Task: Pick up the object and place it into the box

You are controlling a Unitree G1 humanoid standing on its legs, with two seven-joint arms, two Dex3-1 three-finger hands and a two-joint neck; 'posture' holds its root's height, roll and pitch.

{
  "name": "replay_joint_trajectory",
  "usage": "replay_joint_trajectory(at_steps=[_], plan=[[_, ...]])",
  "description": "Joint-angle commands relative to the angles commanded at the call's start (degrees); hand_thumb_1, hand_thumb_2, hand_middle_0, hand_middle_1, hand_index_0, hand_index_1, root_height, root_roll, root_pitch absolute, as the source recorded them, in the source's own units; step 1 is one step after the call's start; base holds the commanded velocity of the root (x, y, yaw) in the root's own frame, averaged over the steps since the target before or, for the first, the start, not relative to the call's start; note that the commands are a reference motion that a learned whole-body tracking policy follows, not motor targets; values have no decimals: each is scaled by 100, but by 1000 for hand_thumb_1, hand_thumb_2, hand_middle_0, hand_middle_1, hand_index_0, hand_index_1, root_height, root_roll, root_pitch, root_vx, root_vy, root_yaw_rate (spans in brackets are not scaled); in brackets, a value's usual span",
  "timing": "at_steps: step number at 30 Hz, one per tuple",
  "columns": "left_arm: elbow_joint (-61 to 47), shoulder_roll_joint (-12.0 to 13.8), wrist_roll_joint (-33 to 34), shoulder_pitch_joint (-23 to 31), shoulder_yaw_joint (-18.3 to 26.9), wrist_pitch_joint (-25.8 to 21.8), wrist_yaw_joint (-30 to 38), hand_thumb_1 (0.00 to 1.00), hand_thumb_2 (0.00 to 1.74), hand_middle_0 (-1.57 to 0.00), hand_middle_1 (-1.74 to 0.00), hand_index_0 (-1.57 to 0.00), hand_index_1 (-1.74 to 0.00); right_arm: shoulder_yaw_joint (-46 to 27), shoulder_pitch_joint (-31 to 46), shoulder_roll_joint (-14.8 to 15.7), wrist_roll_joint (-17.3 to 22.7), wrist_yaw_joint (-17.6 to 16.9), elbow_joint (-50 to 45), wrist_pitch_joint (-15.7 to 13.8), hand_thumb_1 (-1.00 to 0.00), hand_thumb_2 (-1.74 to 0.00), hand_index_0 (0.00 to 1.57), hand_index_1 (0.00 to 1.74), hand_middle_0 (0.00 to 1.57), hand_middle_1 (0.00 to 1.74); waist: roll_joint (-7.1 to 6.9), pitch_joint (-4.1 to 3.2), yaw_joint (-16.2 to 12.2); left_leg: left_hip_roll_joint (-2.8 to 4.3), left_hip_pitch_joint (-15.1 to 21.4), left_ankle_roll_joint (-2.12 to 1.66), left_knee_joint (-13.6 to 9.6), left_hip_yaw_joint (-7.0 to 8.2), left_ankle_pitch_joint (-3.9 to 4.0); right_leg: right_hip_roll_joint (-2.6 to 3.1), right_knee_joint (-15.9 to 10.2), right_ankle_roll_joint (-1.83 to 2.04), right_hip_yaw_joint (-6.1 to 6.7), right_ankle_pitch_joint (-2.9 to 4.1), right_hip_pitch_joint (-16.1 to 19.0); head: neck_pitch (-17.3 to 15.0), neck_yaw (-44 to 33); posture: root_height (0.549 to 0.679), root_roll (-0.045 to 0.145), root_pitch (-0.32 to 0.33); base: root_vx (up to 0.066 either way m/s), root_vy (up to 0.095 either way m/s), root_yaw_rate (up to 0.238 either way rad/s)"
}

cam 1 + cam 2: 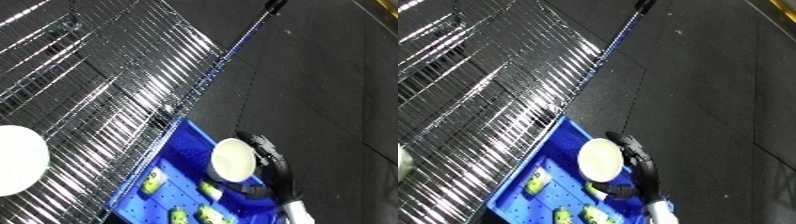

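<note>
A round cream-white bowl (234, 160) hangs tilted on its edge over the right side of the blue bin (180, 141). My right hand (270, 159) comes in from the lower right and is shut on the bowl, with fingers curled over its upper rim and the thumb under its lower rim. Inside the bin lie several small green-and-yellow items (153, 184). My left hand shows in neither view.
The bin rests at the edge of a shiny wire shelf (107, 90) that fills the left half. A white round thing is above the shelf at the far left. Dark floor (329, 75) spreads to the right, and a thin pole (253, 27) slants across the top.
</note>
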Motion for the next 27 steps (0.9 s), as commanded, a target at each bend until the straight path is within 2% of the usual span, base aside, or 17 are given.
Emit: replay_joint_trajectory(at_steps=[11,16,22,27], plan=[[52,-11,-31,-26,-4,25,-32,1000,1740,-1570,-1740,-1570,-1740,119,-83,57,-15,-124,6,115,0,0,0,0,0,0,12,0,66,-38,-34,-2,-37,-29,37,-7,-47,6,18,58,-12,-98,-90,635,76,92,1,7,18],[-5,-2,-31,-9,-17,69,-5,1000,1740,-1570,-1740,-1570,-1740,158,-75,88,-97,45,-145,117,0,0,0,0,0,0,-12,0,114,-48,-31,-2,-46,-53,45,-37,-87,20,11,84,20,-129,-290,636,75,90,9,1,42],[-36,20,-11,-60,-110,129,52,1000,1740,-1570,-1740,-1570,-1740,317,-310,-25,-376,198,-518,203,0,0,0,0,0,0,-51,0,250,-103,-56,-4,-37,-142,66,-56,-65,7,-15,75,58,-110,-562,636,73,83,5,-16,70],[-49,26,-2,-82,-136,148,69,1000,1740,-1570,-1740,-1570,-1740,349,-401,-57,-416,226,-624,267,0,0,0,0,0,0,-58,0,291,-122,-61,-3,-45,-171,74,-64,-58,2,-26,68,68,-110,-562,636,73,82,-1,-6,26]])
